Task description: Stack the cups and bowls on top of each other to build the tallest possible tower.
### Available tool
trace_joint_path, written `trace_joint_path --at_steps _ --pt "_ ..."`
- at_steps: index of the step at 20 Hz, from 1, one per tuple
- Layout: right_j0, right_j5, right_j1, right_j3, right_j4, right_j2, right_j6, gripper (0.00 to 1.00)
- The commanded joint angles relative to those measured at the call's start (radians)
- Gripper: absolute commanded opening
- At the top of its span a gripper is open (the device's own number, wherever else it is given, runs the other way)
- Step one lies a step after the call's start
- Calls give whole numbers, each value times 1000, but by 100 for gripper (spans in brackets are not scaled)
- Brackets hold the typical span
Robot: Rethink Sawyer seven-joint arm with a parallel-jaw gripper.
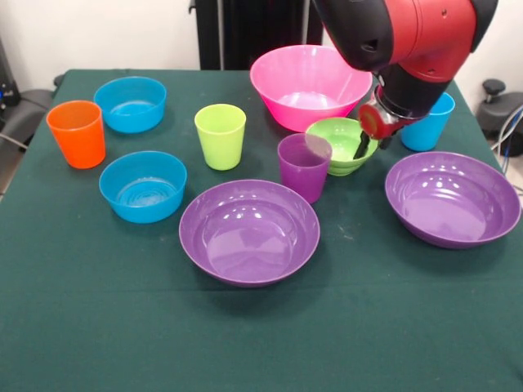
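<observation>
nearest the camera sits a wide purple bowl (249, 231) on the green counter (82, 327), upright and empty, with its twin, the second purple bowl (453, 198), off toward three o'clock from it and well apart.

only the front view is given. nothing is stacked yet: every piece stands alone. the purple cup (304, 167) stands just beyond the near bowl, at about one o'clock from it. touching or almost touching the cup's right side is the small green bowl (344, 145), and behind both sits the big pink bowl (309, 85). the lime green cup (221, 135) is at eleven o'clock from the near bowl. further left are the orange cup (77, 133) and two small blue bowls, one nearer (143, 185) and one further back (130, 104). the light blue cup (427, 122) is half hidden behind the arm (409, 41).

the hand (362, 145) hangs over the green bowl's right half, a dark fingertip reaching down inside the rim. whether its fingers are spread or pressed together i cannot tell.

judging by this, the step in hand is grasping the green bowl by its rim. to do it well, one finger should go inside and one outside the wall. the purple cup at nine o'clock must not be nudged, and the lift should go straight up. the purple cup lies just left of the hand, at about eight o'clock.
</observation>
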Motion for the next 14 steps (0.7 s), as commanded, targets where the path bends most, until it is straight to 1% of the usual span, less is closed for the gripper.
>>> trace_joint_path --at_steps 1,6,8,10,14 --pt "18 17 9 -10 33 -13 82 0" --pt "19 29 10 -18 37 -14 72 0" --pt "22 60 9 -28 41 -16 54 0" --pt "15 62 8 -25 49 -8 37 0" --pt "16 51 8 -26 46 -13 40 0"
